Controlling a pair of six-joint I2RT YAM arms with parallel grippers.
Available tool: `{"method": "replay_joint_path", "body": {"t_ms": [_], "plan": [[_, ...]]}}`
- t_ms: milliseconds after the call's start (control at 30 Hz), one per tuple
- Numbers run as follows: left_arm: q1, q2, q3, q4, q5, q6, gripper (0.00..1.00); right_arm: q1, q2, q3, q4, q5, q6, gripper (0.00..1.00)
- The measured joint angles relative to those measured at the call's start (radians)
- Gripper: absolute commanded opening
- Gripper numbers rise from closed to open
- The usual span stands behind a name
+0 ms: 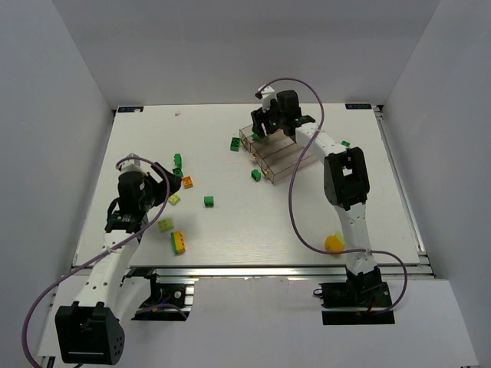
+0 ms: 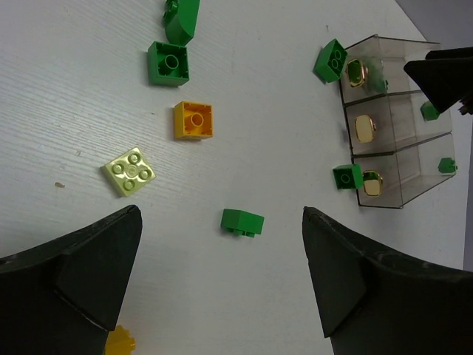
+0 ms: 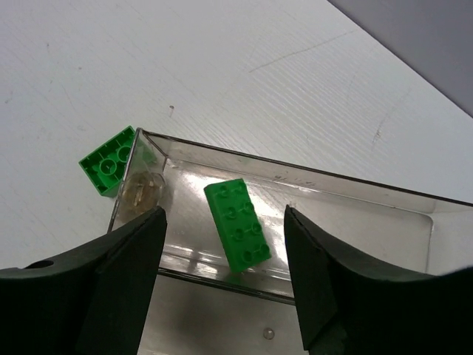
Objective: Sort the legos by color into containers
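The clear three-trough tray (image 1: pixel 282 161) stands at the table's far middle. My right gripper (image 1: pixel 265 127) hangs open over its far trough (image 3: pixel 355 214). A long green lego (image 3: pixel 237 224) lies in that trough, below and between the jaws of the right gripper (image 3: pixel 223 216). Another green lego (image 3: pixel 109 160) sits outside the trough's end. My left gripper (image 1: pixel 164 178) is open and empty above the table. In front of the left gripper (image 2: pixel 222 212) lie a green lego (image 2: pixel 242 221), a pale yellow-green one (image 2: pixel 129 171) and an orange one (image 2: pixel 194 120).
More green legos lie loose (image 1: pixel 177 159) (image 1: pixel 208 201) (image 1: pixel 256 175) (image 1: pixel 345 143). A pale lego (image 1: pixel 166 225) and a yellow-and-green one (image 1: pixel 178 242) sit near the front left. A yellow piece (image 1: pixel 334 244) lies by the right arm. Gold-coloured discs (image 2: pixel 363 128) show on the tray's end walls.
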Motion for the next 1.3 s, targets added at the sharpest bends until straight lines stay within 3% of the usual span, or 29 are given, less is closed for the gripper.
{"method": "replay_joint_path", "body": {"t_ms": [67,167,267,367,400,433,500,533,600,800,1000,1300], "plan": [[0.0,0.021,0.002,-0.001,-0.001,-0.002,0.97,-0.005,0.0,0.0,-0.002,-0.012,0.002,0.89],[0.0,0.073,0.021,-0.005,-0.004,0.002,0.92,-0.015,-0.005,0.002,-0.018,-0.061,-0.012,0.89],[0.0,0.139,0.065,-0.013,-0.012,0.015,0.77,-0.022,-0.049,-0.032,-0.026,-0.139,-0.042,0.89],[0.0,0.23,0.151,-0.033,-0.036,0.038,0.53,-0.034,-0.175,-0.147,-0.018,-0.283,-0.087,0.72],[0.0,0.261,0.183,-0.04,-0.047,0.051,0.48,-0.037,-0.227,-0.187,-0.017,-0.336,-0.101,0.55],[0.0,0.293,0.216,-0.051,-0.061,0.066,0.44,-0.039,-0.273,-0.22,-0.015,-0.381,-0.119,0.46],[0.0,0.377,0.296,-0.085,-0.097,0.097,0.44,-0.04,-0.364,-0.279,0.004,-0.463,-0.131,0.26],[-0.003,0.425,0.339,-0.1,-0.117,0.113,0.46,-0.039,-0.41,-0.311,0.012,-0.5,-0.138,0.24],[-0.01,0.513,0.413,-0.126,-0.16,0.144,0.56,-0.038,-0.489,-0.371,0.033,-0.555,-0.135,0.25],[-0.046,0.723,0.567,-0.177,-0.279,0.215,0.66,-0.016,-0.601,-0.534,0.043,-0.606,-0.129,0.38],[-0.056,0.891,0.702,-0.191,-0.35,0.267,0.67,-0.006,-0.627,-0.633,-0.011,-0.588,-0.136,0.46],[-0.058,1.086,0.866,-0.183,-0.343,0.314,0.63,-0.006,-0.687,-0.682,-0.04,-0.559,-0.14,0.48]]}}
